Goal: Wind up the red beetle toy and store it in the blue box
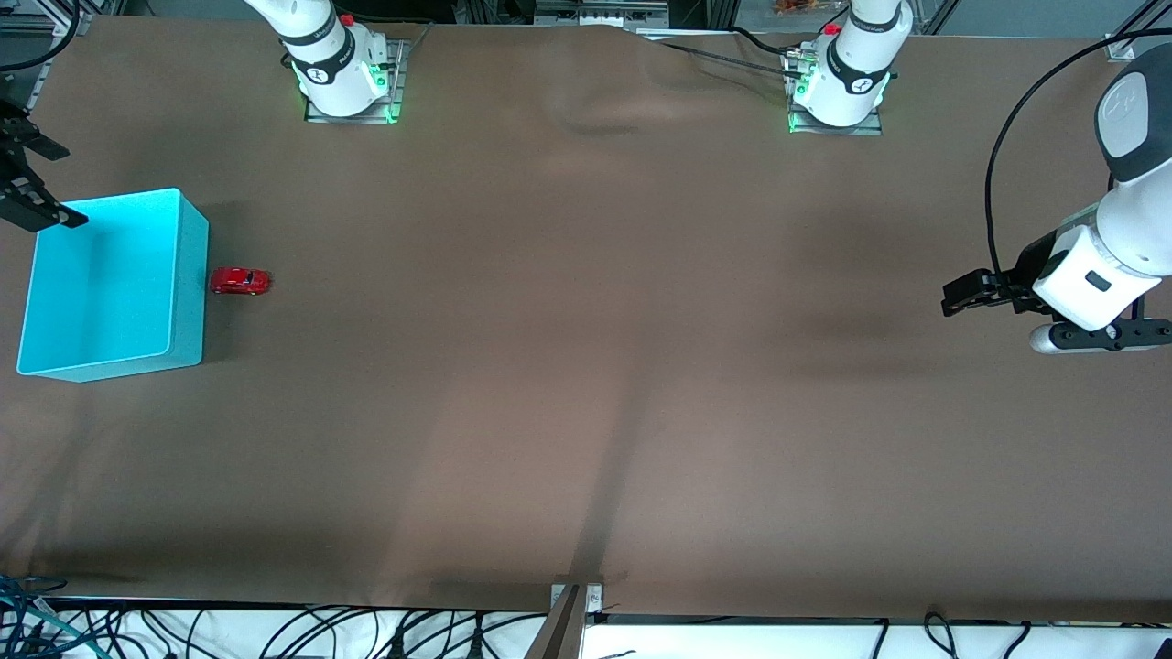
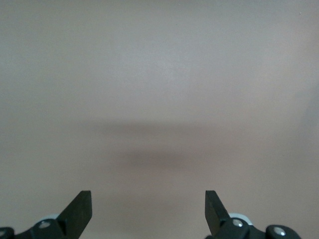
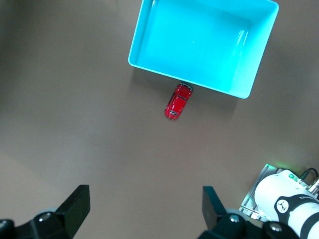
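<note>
The box (image 1: pixel 110 284) sits at the left edge of the front view, toward the right arm's end of the table, open-topped and with nothing in it. The beetle (image 1: pixel 241 281) stands on the brown table (image 1: pixel 586 366) just beside the box's wall that faces the table's middle, one end touching or nearly touching it. In the right wrist view the box (image 3: pixel 204 45) fills the upper middle of the frame and the beetle (image 3: pixel 178 101) lies just under its lower rim, angled slightly, its nose up against the wall. The right gripper (image 1: pixel 27 178) shows at the far left edge of the front view, high in the air over the table's end by the box's upper corner; in its own wrist view the right gripper (image 3: pixel 144 211) has its fingers (image 3: pixel 77 206) spread wide apart at the bottom of the frame, holding nothing. The left gripper (image 1: pixel 961 295) hangs at the right edge of the front view, over bare table at the left arm's end, well apart from the box and beetle. In its wrist view the left gripper (image 2: pixel 148 211) is likewise spread wide and holds nothing, with only bare tabletop and a faint shadow under it.
</note>
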Controlling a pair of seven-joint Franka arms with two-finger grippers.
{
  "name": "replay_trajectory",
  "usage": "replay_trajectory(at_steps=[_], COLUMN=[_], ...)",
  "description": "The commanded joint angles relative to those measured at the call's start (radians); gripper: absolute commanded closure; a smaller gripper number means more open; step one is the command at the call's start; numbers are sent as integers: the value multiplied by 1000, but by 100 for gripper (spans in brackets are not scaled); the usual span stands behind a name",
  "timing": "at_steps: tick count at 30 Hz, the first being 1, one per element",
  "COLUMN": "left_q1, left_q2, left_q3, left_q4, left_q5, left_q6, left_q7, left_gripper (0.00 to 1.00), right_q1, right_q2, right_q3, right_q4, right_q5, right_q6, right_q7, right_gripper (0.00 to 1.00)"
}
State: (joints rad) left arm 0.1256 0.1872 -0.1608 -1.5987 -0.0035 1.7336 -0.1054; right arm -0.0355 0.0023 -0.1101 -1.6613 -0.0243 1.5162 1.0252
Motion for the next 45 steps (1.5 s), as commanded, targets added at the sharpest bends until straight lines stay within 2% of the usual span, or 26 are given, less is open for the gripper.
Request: replay_trajectory(at_steps=[1, 8, 25, 37, 45], left_q1=[2, 2, 2, 3, 0], left_q2=[11, 11, 11, 11, 12], left_q3=[0, 0, 0, 0, 0], left_q4=[25, 23, 23, 25, 23], left_q5=[-21, -21, -21, -23, -21], left_q6=[-5, -5, -5, -5, -5], left_q7=[27, 29, 29, 29, 29], left_gripper=[0, 0, 0, 0, 0], right_q1=[-6, -18, -49, -80, -81], right_q2=[-27, -76, -94, -21, 65], right_q3=[-6, -8, -14, -16, -16], right_q4=[-109, -302, -586, -713, -790], right_q5=[-13, -14, -63, -80, -80], right_q6=[99, 297, 610, 818, 987], right_q7=[15, 27, 101, 156, 191], right_gripper=[0, 0, 0, 0, 0])
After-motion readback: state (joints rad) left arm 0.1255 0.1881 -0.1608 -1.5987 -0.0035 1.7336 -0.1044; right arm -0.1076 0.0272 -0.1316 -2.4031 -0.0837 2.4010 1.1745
